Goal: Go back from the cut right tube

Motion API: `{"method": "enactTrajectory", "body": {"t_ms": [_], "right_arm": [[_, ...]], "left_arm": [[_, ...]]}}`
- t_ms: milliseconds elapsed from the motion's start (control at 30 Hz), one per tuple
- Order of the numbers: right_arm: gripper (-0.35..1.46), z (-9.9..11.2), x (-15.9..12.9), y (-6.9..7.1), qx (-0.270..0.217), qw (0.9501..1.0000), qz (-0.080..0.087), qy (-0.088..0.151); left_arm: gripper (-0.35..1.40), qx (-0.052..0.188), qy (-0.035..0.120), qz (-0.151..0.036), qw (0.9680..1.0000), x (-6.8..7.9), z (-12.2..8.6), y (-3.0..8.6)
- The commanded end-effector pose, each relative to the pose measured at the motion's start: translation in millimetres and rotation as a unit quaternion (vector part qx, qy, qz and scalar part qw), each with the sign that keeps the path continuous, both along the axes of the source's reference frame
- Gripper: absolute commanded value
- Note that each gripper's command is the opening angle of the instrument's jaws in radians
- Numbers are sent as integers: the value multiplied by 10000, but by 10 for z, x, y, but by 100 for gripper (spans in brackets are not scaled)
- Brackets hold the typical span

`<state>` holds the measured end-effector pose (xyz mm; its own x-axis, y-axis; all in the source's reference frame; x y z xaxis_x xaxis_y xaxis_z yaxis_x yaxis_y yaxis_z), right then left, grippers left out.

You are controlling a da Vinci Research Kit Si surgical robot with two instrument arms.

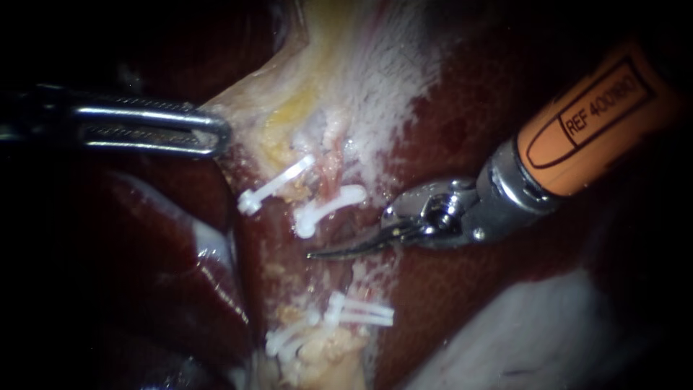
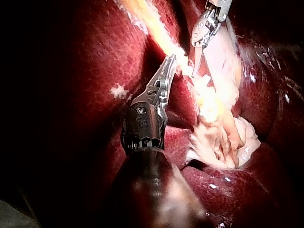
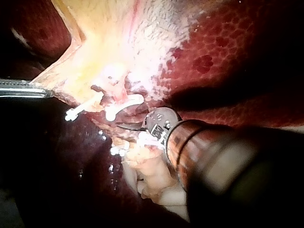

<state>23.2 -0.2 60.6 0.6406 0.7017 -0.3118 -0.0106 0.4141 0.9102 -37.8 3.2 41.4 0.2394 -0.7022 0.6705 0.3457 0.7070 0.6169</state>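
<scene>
My right instrument [image 1: 321, 253] comes in from the upper right. Its thin curved blades lie together, holding nothing. They sit in the gap of the cut right tube [image 1: 333, 167], just below its upper white clip [image 1: 328, 208] and above the lower clips [image 1: 362, 312]. Another clip [image 1: 276, 185] sits on the tube to the left. My left instrument [image 1: 216, 133] is shut on the pale edge of the gallbladder [image 1: 289, 87] and holds it taut. In the right wrist view the blades [image 3: 127, 126] lie under the clip [image 3: 124, 105].
Dark red liver [image 1: 180, 245] lies on both sides of the pale strip. The tube stump [image 1: 325, 357] with clips sits low in the middle. A pale patch [image 1: 534, 332] fills the lower right corner, under my right instrument's shaft [image 1: 599, 115].
</scene>
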Motion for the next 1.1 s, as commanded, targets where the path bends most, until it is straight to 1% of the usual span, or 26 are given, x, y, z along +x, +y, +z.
{"method": "enactTrajectory", "body": {"t_ms": [33,100,167,200,267,300,367,433,567,800,967,1033,1100], "right_arm": [[-35,0,0,0,-2,10000,0,1],[-35,0,0,0,-9,10000,12,-2],[-32,0,0,-1,-75,9999,141,-34],[-15,0,-1,-1,-100,9997,195,-47],[19,0,-1,-1,-178,9992,359,-91],[36,0,-1,-1,-231,9991,363,-65],[61,0,-1,-1,-279,9990,352,-34],[74,0,-1,-1,-309,9989,357,-21],[86,0,-1,-1,-339,9988,363,-9],[84,-1,-7,-3,-339,9988,348,1],[86,-4,-24,-4,-357,9989,301,42],[86,-5,-33,-5,-418,9985,351,50],[88,-6,-44,-5,-570,9978,344,61]], "left_arm": [[-35,-1,1,-1,10000,0,0,0],[-35,-2,1,-1,10000,0,0,0],[-35,-2,2,-2,10000,0,0,0],[-35,-2,2,-2,10000,0,0,0],[-35,-3,2,-2,10000,0,0,-1],[-35,-3,2,-2,10000,0,1,-1],[-35,-4,2,-2,10000,0,1,-1],[-35,-5,2,-1,10000,0,1,-1],[-35,-5,2,-1,10000,0,1,-1],[-35,-7,2,-1,10000,0,2,-1],[-35,-13,1,4,10000,1,5,-2],[-35,-18,1,7,10000,2,8,-3],[-35,-21,1,8,10000,2,9,-3]]}}
